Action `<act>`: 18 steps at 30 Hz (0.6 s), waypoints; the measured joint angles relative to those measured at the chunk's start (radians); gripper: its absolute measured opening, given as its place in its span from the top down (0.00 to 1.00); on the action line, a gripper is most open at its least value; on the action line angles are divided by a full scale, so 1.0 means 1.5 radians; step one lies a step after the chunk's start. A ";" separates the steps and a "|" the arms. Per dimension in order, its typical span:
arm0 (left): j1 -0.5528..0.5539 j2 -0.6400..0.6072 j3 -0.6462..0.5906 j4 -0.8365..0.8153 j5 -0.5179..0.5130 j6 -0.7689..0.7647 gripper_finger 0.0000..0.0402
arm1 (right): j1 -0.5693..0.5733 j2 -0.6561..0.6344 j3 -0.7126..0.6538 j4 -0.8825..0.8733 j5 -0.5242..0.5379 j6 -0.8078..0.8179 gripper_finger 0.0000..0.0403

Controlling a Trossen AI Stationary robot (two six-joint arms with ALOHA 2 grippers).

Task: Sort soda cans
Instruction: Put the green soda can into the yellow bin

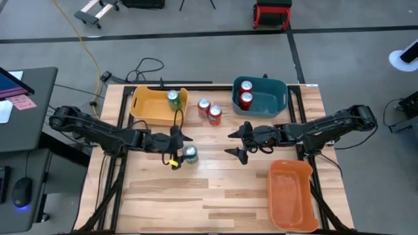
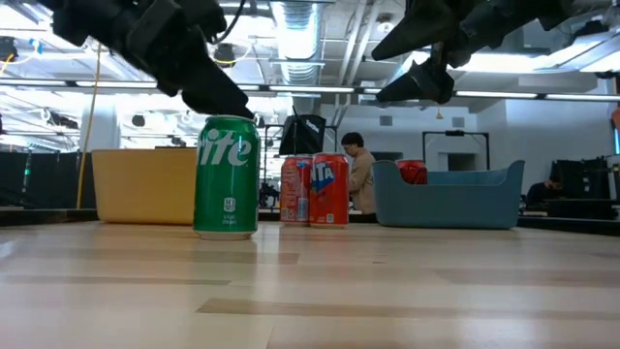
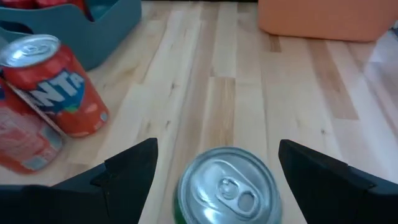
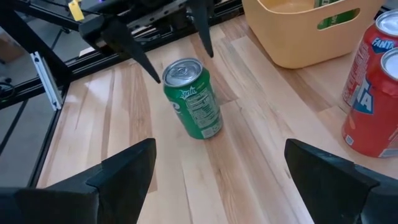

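Wooden table [image 1: 222, 189], green soda can [image 1: 190, 154] just below spread left claw [image 1: 176, 147]

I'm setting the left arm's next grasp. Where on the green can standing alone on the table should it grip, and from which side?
Grip the green can around its smooth round side wall, about mid-height, coming in level from the left arm's side. It stands upright with open table around it, and the left tool already hangs open just above its top.

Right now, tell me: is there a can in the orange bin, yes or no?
No. In the high view the orange bin shows only its bare floor, while two red cans sit in the blue bin.
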 joint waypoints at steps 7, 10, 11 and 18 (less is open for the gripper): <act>0.001 0.000 -0.042 0.038 0.043 -0.014 0.18 | 0.000 0.000 0.000 -0.001 0.000 0.005 0.07; 0.004 0.000 -0.068 0.048 0.036 -0.002 0.18 | 0.000 0.000 0.000 -0.001 0.000 0.005 0.07; 0.006 0.000 -0.075 0.055 0.033 -0.002 0.18 | 0.000 0.000 0.000 -0.001 0.000 0.005 0.07; 0.009 0.000 -0.123 0.153 0.032 0.000 0.18 | 0.000 0.000 0.000 0.001 0.001 0.005 0.07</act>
